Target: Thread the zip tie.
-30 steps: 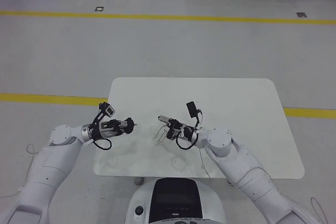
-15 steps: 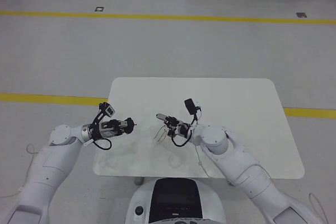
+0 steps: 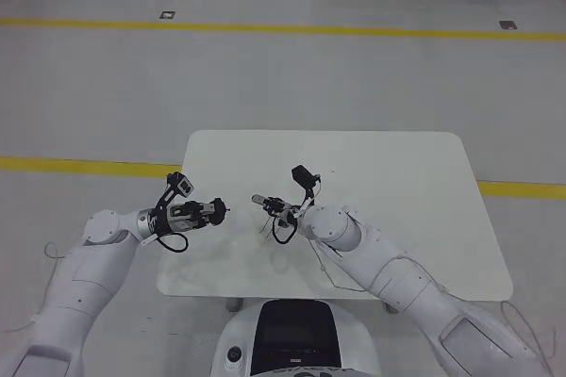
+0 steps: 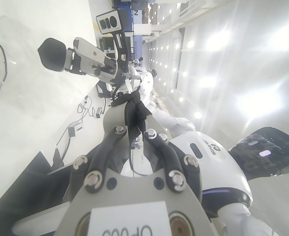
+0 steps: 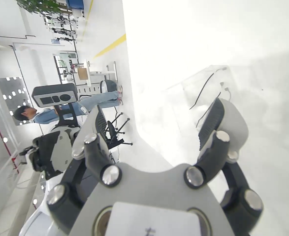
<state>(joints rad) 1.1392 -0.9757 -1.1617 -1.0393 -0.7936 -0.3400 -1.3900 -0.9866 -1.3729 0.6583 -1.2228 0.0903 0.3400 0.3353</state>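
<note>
Not much to read here tbh. Right behind the left claw [image 4: 132,104], on its wrist plate: white sticker [image 4: 128,218] with dark characters, upside down and chopped off at the view's edge. Same deal behind the right claw [image 5: 159,110]: second sticker [image 5: 154,219], just the top of one mark. Far past the left claw: pale sign [image 4: 136,13] with one dark letter.

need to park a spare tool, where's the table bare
Free: the far half of the table and its right end. Crowded: the near middle, where the left gripper and right gripper face each other close to the zip ties.
</note>
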